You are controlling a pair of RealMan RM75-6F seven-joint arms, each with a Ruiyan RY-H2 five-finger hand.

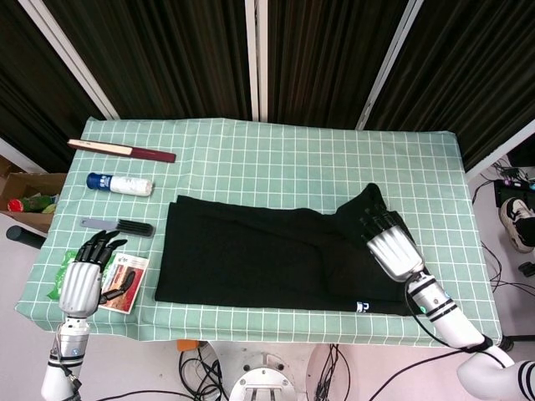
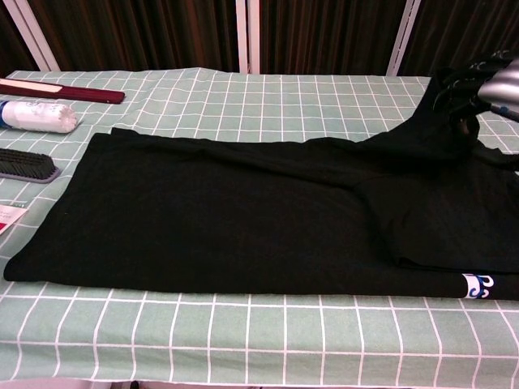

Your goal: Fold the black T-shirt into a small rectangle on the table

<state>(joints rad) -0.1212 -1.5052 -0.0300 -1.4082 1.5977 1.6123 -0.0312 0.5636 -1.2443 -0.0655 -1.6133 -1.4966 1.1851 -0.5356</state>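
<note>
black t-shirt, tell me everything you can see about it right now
The black T-shirt is plain dark fabric, lying mostly flat as a wide, partly folded shape across the green checked tablecloth. A small blue-and-white label shows at its near right edge. Its far right part is lifted into a peak, pinched by the right hand. Nothing else touches it.
</note>
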